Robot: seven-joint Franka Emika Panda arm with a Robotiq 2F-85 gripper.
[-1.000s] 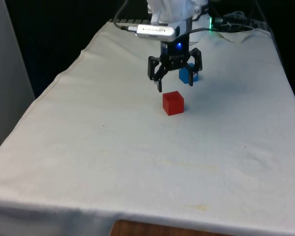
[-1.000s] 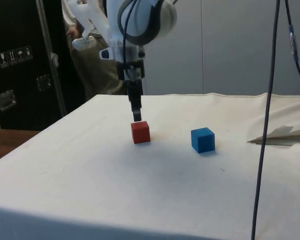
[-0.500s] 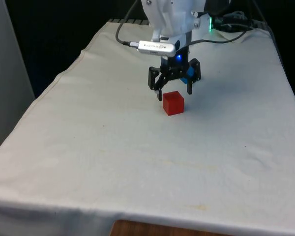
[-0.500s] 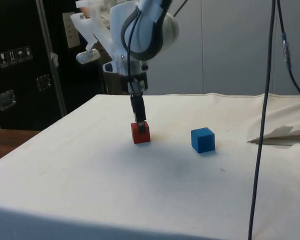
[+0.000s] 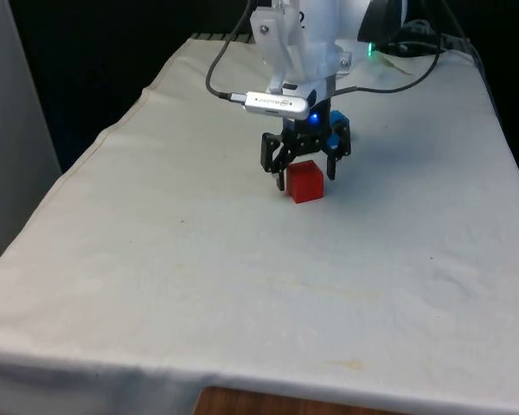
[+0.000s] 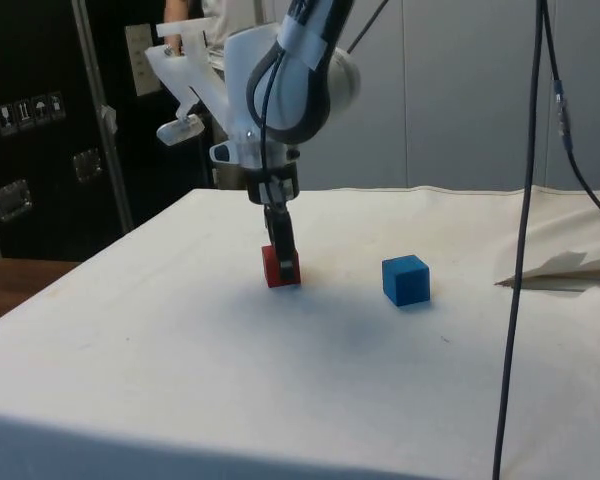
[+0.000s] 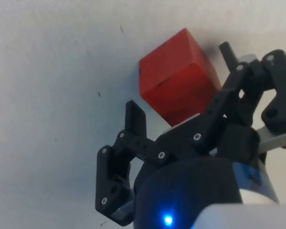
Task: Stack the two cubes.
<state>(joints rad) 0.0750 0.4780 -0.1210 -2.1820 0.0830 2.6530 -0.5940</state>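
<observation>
Fingers (image 5: pixel 282 175) are spread wide around the red cube (image 5: pixel 305 181) — one on each side, not yet pinched. It is seated on the counter (image 5: pixel 242 285); the blue cube (image 6: pixel 406 279) is set apart, behind.

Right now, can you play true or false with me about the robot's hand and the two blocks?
1. The hand is down around the red cube, one finger on each side. True.
2. The blue cube is sitting on top of the red cube. False: it rests on the white cloth by itself, apart from the red one.
3. The hand is open. True: the fingers stand apart either side of the red cube.
4. The red cube is lifted up in the air. False: it sits on the cloth.
5. The hand is reaching for the blue cube. False: it is at the red one.
</observation>
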